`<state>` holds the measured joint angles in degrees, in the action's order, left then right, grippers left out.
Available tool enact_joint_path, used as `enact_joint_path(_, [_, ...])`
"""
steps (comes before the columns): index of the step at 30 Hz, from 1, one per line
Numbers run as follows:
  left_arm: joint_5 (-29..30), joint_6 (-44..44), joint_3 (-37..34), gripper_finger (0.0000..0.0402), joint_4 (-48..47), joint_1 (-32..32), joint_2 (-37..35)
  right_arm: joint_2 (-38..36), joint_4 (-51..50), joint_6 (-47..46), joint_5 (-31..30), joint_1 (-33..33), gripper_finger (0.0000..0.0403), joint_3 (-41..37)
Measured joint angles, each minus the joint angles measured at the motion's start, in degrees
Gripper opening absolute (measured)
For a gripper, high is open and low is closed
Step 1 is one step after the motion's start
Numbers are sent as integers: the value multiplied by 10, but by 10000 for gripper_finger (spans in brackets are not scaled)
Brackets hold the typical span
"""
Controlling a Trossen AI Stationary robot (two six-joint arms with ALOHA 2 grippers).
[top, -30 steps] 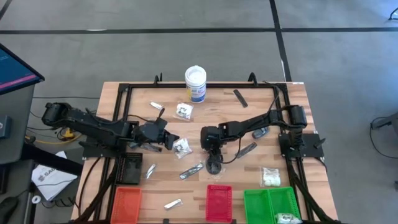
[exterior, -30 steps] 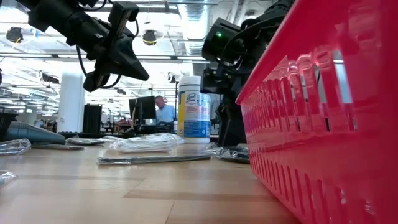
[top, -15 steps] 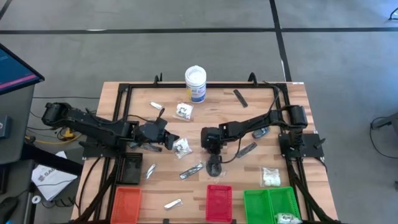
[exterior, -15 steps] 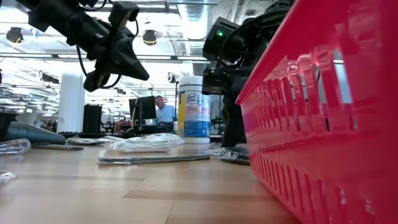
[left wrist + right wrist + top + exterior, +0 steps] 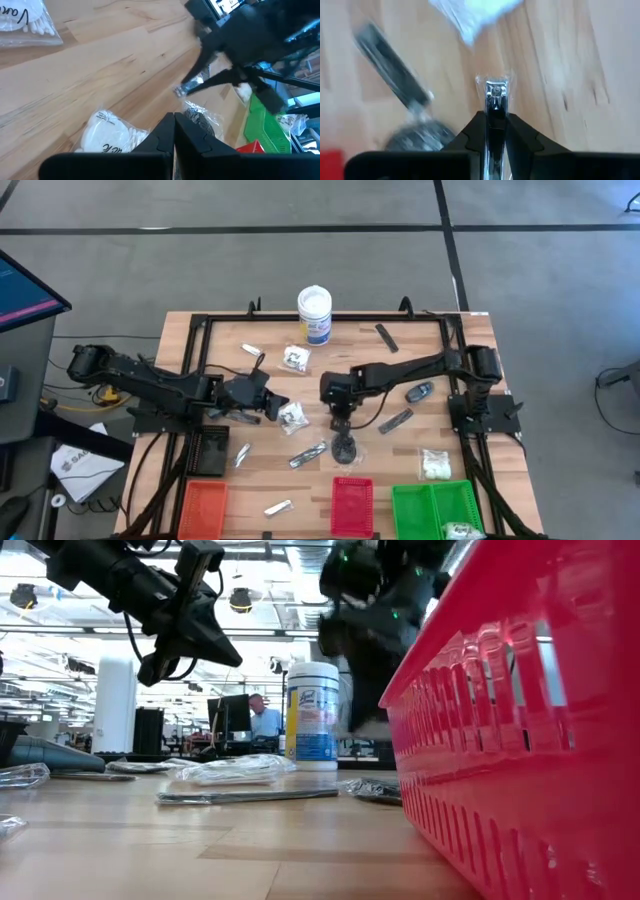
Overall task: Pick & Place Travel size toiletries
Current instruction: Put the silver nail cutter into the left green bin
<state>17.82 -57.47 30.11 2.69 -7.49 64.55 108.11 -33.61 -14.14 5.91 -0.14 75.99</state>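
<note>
Green tray (image 5: 440, 502) is already holding a packet or so, but from above most toiletries are lying loose around the right gripper (image 5: 342, 418), which is hanging mid-table over a dark round packet (image 5: 345, 448). Low down, the left gripper (image 5: 188, 650) is hovering clenched on nothing. Wrist-wise, the right fingers (image 5: 516, 131) are pinching a silvery clipper in its clear packet (image 5: 495, 95), lifted off the wood.

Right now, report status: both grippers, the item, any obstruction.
Right gripper shut on a small silvery clipper, raised mid-table. Left gripper shut, empty, above a white-pad packet. Dark disc packet lies before the red tray.
</note>
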Motion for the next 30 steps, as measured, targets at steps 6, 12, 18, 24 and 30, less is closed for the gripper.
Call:
enact_joint_path(6, [1, 2, 0, 0, 4, 0, 0, -49, -48, -81, 0, 10, 39, 5])
enact_joint_path(12, [-1, 10, 0, 0, 9, 0, 0, -105, -86, -183, -24, 46, 42, 6])
enact_joint_path(18, [-42, 41, 0, 0, 13, 0, 0, -150, -151, -346, -106, 118, 40, 6])
enact_joint_path(24, [-98, 65, 0, 0, 18, 0, 0, -166, -191, -550, -165, 217, 41, 6])
enact_joint_path(30, [-104, 78, 0, 0, 36, -16, 0, -166, -245, -739, -193, 317, 41, 6])
